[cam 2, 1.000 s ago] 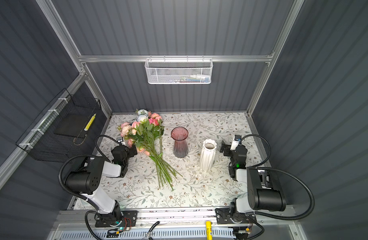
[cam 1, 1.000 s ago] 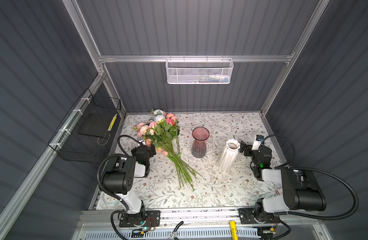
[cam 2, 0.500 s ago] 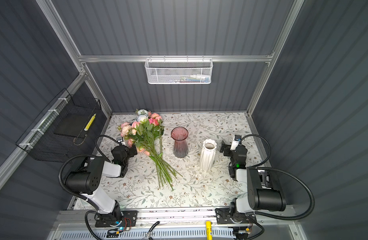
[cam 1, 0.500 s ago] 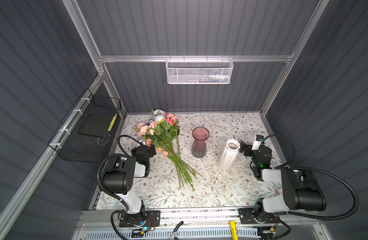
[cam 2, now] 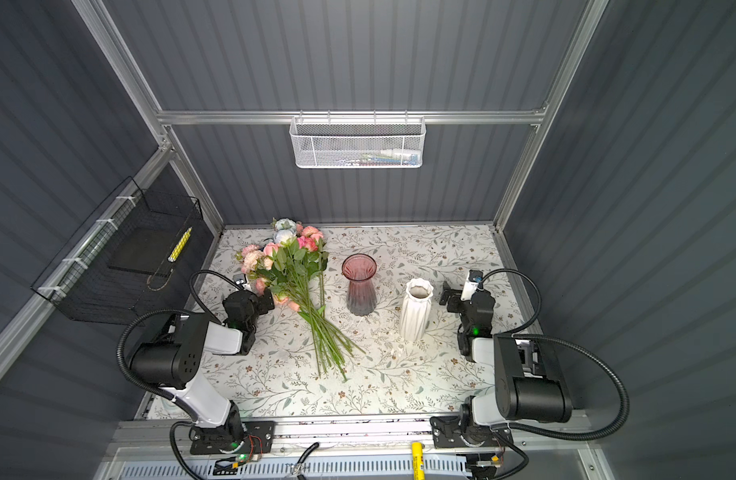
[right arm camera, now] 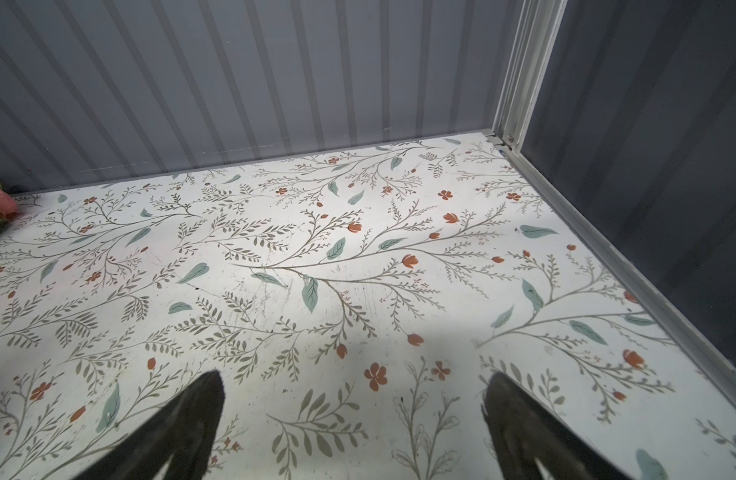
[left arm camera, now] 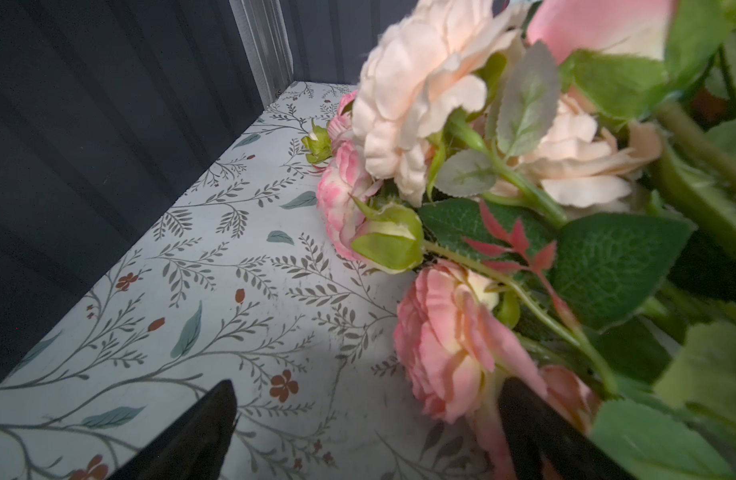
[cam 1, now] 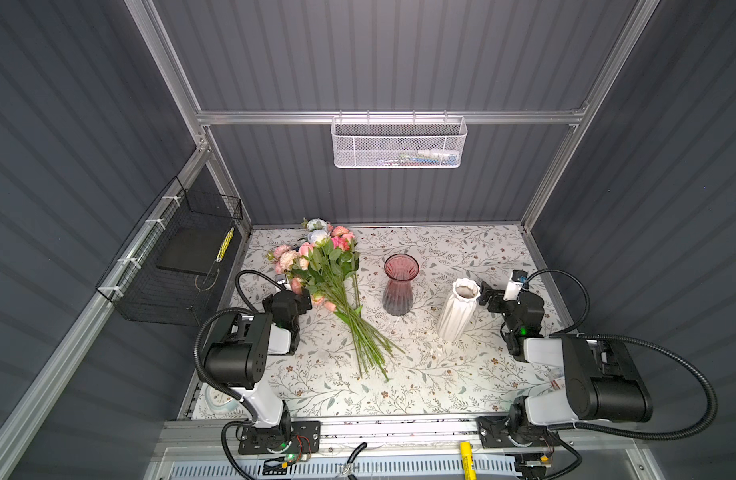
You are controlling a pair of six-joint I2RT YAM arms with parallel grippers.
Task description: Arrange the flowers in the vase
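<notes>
1. Lying flat on the table (cam 1: 461, 257), the flowers (cam 1: 337, 286) make one bunch, just left of the pink vase (cam 1: 399, 291).
2. The white vase (cam 1: 457, 311) stands to its right.
3. The left gripper (left arm camera: 368, 399) is spread wide, holding nothing, close by the pink heads.
4. The right gripper (right arm camera: 353, 386) is spread wide too, holding nothing.

Pink, peach and pale blue flowers (cam 1: 316, 253) with green stems, left of centre, a smoky pink vase (cam 1: 399, 291) and a ribbed white vase (cam 1: 456, 311) contrast with the white table (cam 1: 461, 253) printed with grey-green sprigs and rust-red blossoms.
</notes>
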